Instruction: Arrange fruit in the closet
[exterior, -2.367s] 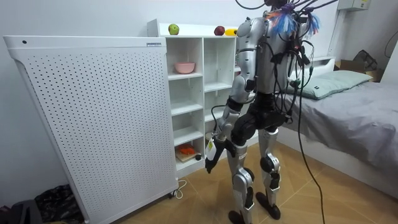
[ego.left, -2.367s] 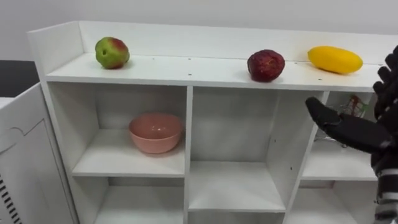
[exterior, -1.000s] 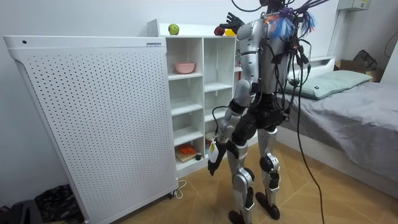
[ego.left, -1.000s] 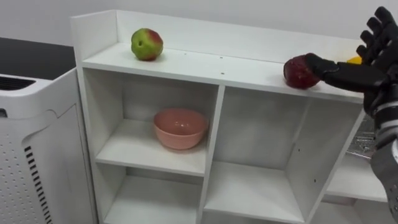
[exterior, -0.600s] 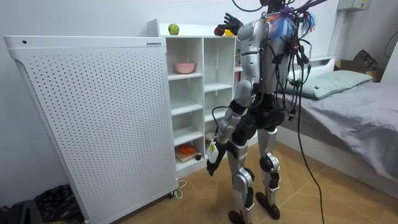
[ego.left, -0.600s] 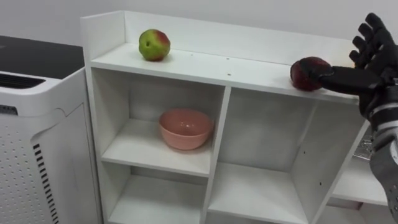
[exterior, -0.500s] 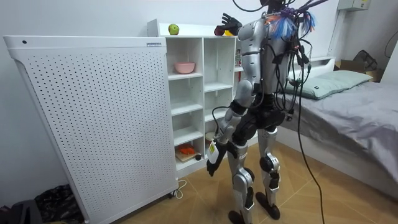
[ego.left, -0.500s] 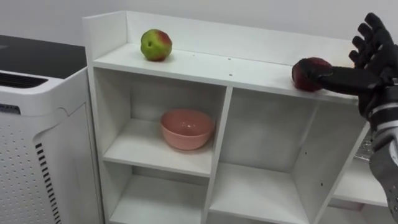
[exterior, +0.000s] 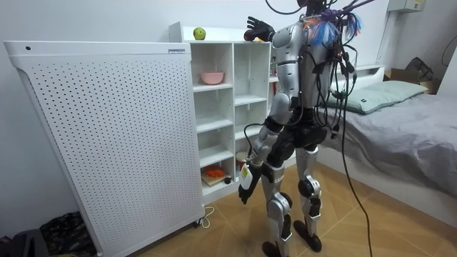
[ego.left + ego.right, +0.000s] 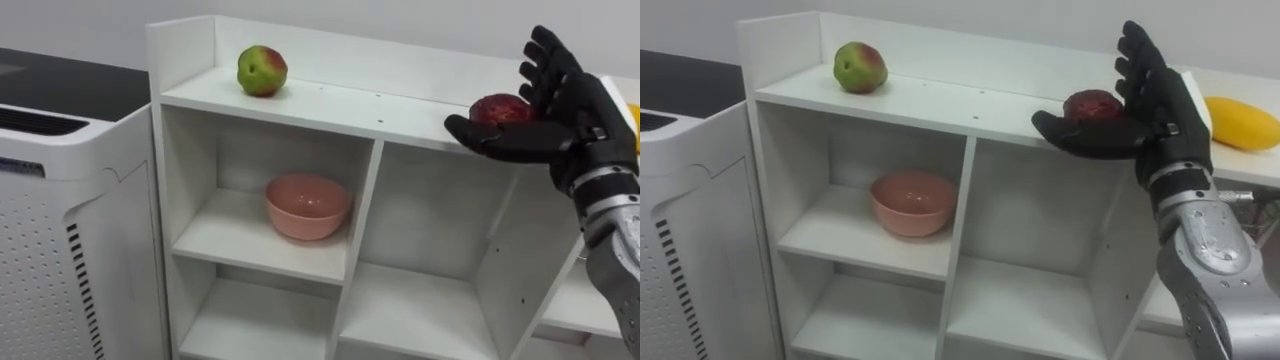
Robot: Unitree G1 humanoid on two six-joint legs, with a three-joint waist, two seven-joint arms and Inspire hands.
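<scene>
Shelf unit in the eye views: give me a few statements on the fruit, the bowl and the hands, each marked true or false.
1. The apple sits on top of the shelf unit, near its left end. True.
2. The pink bowl stands on top beside the apple. False: it is in the upper left compartment.
3. The right hand is up by the dark red fruit, fingers straight. True.
4. The yellow fruit lies in the middle compartment. False: it is on top, right of the dark red fruit.
5. The left hand reaches for the apple. False: it hangs low by the robot's thigh.
</scene>
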